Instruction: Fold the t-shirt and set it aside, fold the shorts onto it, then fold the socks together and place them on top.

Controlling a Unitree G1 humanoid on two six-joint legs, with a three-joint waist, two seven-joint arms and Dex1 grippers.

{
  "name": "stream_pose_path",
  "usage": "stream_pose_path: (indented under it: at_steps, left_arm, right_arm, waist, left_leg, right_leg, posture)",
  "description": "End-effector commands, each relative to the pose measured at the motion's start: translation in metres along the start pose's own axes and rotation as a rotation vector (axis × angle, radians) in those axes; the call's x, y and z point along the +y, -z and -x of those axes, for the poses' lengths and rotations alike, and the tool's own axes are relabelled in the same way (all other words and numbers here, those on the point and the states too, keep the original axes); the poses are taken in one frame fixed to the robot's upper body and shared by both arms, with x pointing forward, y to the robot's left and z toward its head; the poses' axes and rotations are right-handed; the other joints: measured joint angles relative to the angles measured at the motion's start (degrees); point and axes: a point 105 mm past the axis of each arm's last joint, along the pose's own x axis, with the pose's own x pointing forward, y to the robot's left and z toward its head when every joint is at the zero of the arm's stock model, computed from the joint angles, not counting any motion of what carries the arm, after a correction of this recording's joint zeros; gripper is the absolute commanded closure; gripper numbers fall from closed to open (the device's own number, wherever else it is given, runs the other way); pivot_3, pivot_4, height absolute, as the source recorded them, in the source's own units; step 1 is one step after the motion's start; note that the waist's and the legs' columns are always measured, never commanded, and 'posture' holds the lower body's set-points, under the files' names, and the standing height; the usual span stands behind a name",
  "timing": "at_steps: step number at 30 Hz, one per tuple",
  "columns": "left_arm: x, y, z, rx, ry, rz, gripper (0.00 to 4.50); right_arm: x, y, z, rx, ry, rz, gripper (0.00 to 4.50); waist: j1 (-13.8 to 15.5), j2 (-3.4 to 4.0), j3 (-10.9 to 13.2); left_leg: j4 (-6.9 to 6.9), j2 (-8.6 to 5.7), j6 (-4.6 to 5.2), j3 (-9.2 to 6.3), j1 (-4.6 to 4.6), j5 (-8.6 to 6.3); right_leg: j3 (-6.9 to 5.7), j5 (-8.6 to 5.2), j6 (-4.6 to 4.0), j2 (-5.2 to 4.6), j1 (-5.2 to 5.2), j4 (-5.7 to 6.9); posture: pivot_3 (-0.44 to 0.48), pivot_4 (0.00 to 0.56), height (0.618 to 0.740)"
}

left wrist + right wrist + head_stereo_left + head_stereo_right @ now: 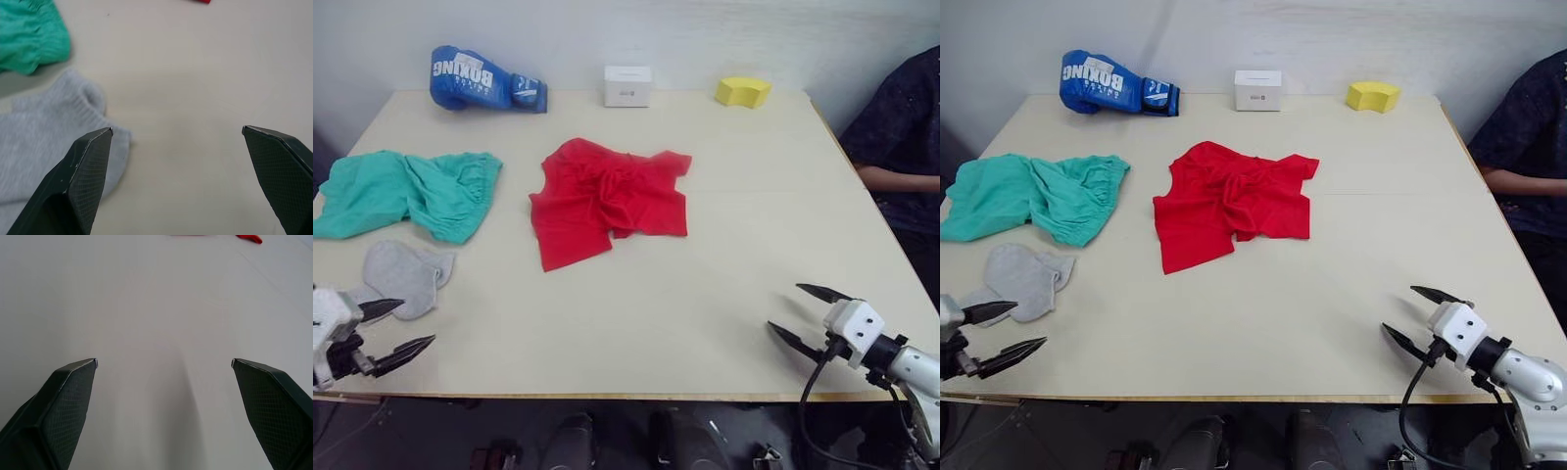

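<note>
- Left gripper (404,325) hovers low at the table's (724,294) near left corner, fingers spread wide, holding nothing, tips aimed inward just beside the socks (403,275).
- Right gripper (796,313) sits low at the near right edge, wide open and empty, pointing across bare tabletop.
- Crumpled t-shirt (607,199) lies mid-table.
- Shorts (406,192) lie bunched at the left, just behind the socks.
</note>
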Motion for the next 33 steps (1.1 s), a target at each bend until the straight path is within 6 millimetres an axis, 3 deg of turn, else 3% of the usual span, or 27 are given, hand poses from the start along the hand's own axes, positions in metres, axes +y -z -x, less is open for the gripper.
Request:
stream_pose_path:
  at_steps: [1, 3, 7, 12, 19, 23, 26, 33]
  left_arm:
    - [-0.01, -0.03, -0.028, -0.004, 0.066, -0.039, 0.05]
    - [-0.019, -0.049, -0.052, -0.02, 0.111, -0.098, 0.05]
    - [-0.03, -0.087, -0.104, -0.075, 0.148, -0.238, 0.05]
    - [-0.027, -0.113, -0.154, -0.107, 0.112, -0.266, 0.05]
    - [-0.035, -0.108, -0.203, -0.012, 0.182, -0.266, 0.05]
    - [-0.035, -0.099, -0.214, 0.081, 0.221, -0.278, 0.05]
    - [-0.023, -0.09, -0.213, 0.143, 0.173, -0.315, 0.05]
    - [0.007, -0.071, -0.193, 0.231, 0.069, -0.362, 0.05]
  right_arm:
    - [-0.009, -0.059, -0.037, -0.169, -0.004, 0.052, 0.0]
    - [-0.011, -0.082, -0.062, -0.183, -0.027, 0.075, 0.0]
    - [-0.007, -0.107, -0.101, -0.162, -0.116, 0.124, 0.0]
    - [-0.017, -0.101, -0.144, -0.018, -0.144, 0.157, 0.0]
    - [-0.048, -0.085, -0.19, 0.119, -0.13, 0.165, 0.0]
    - [-0.049, -0.077, -0.201, 0.177, -0.191, 0.169, 0.0]
    - [-0.044, -0.073, -0.205, 0.218, -0.241, 0.165, 0.0]
    - [-0.036, -0.074, -0.216, 0.247, -0.282, 0.178, 0.0]
  waist:
    - [-0.2, 0.01, 0.0]
    - [-0.3, 0.05, 0.0]
    - [0.6, 0.06, 0.0]
    - [1.3, 0.05, 0.0]
    - [0.2, 0.03, 0.1]
    - [-0.1, 0.03, 0.1]
    - [-0.5, 0.03, 0.0]
    - [-1.4, 0.02, 0.0]
  left_leg:
    - [0.07, 0.0, -0.01, 0.0, -0.01, 0.01]
    - [0.24, 0.0, -0.04, 0.0, -0.01, 0.03]
    - [0.4, -0.01, -0.14, -0.08, -0.07, 0.08]
    - [0.74, -0.04, -0.12, -0.03, -0.34, 0.04]
    - [0.84, -0.05, -0.08, 0.18, -0.36, 0.04]
    - [0.89, -0.03, -0.43, 0.19, -0.6, 0.25]
    - [0.96, -0.01, -0.5, 0.39, -0.88, 0.35]
    - [1.07, 0.1, -0.51, 0.4, -0.75, 0.36]
  right_leg:
    - [0.01, 0.01, 0.02, 0.0, 0.0, 0.06]
    - [0.05, 0.01, 0.03, 0.02, -0.05, 0.25]
    - [-0.04, 0.01, 0.02, 0.06, -0.13, 0.48]
    - [-0.02, 0.02, 0.08, 0.16, -0.29, 0.6]
    - [0.13, 0.06, 0.18, 0.22, -0.41, 0.75]
    - [0.13, 0.05, 0.18, 0.27, -0.63, 0.94]
    - [0.25, 0.07, 0.21, 0.27, -1.04, 1.16]
    - [0.29, 0.06, 0.2, 0.35, -1.03, 1.26]
  posture:
    - [0.0, 0.15, 0.74]
    - [0.0, 0.15, 0.74]
    - [0.0, 0.15, 0.74]
    - [0.0, 0.15, 0.74]
    - [0.0, 0.15, 0.74]
    - [0.0, 0.15, 0.74]
    - [0.0, 0.15, 0.74]
    - [0.0, 0.15, 0.74]
